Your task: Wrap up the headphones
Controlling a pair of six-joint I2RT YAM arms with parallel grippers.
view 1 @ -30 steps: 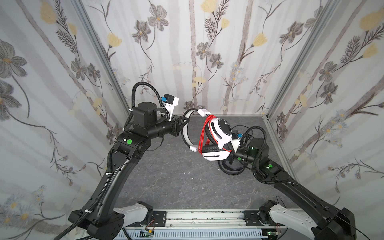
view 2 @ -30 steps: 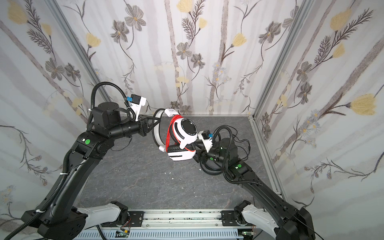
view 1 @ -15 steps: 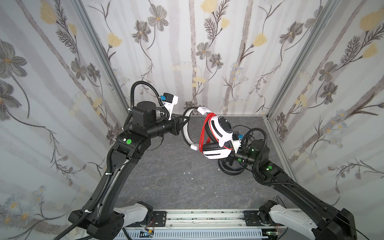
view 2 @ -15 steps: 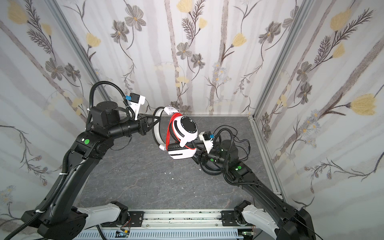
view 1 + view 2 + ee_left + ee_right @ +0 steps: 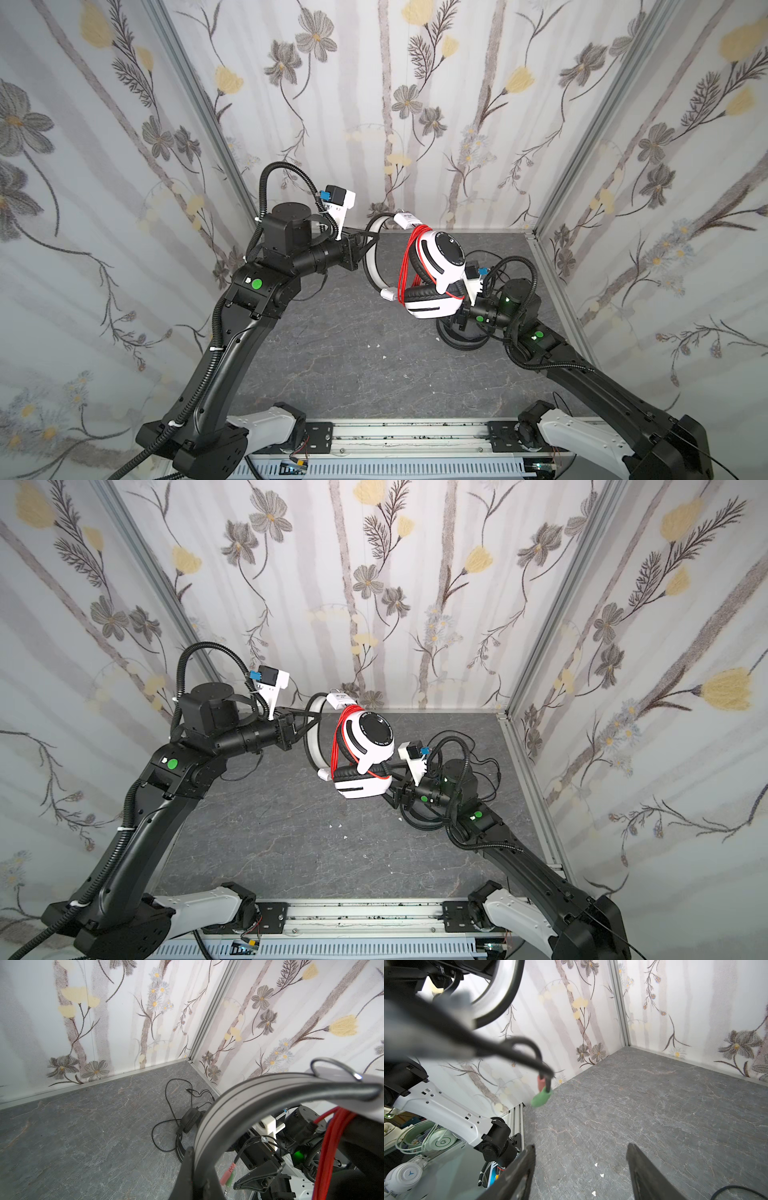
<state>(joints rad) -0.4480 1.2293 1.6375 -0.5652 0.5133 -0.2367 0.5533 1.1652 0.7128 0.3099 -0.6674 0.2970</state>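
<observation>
A grey, stone-patterned tabletop (image 5: 332,374) is seen in both top views. It is closed on three sides by walls (image 5: 415,124) papered with grey and yellow flowers. An aluminium rail (image 5: 407,436) runs along the lower edge of the frame. A few white crumbs (image 5: 376,345) lie near the middle of the tabletop.

The left gripper (image 5: 367,244), just left of centre in the frame, is closed on the headband (image 5: 370,268) of the white headphones (image 5: 440,253), which is pinched between its jaws. The right gripper (image 5: 580,1147) is mostly hidden under the lower ear cup in both top views. In the right wrist view its fingers (image 5: 519,1172) are spread wide, and only bare tabletop is seen between them; nothing is held.

The white headphones are held in the air above the tabletop, slightly right of centre in the frame. One ear cup is turned upward and its black disc is shown; the other one hangs below it with a black pad. The red cord (image 5: 405,266) is wound in several loops around the headphones beside the ear cups. A pink and a green plug (image 5: 227,1176) hang free at a dark cord end. The black headphones (image 5: 461,338) lie on the tabletop at the right of the frame, partly hidden under the right arm. Their black cord (image 5: 167,1099) lies loose in loops toward the rear right corner.
</observation>
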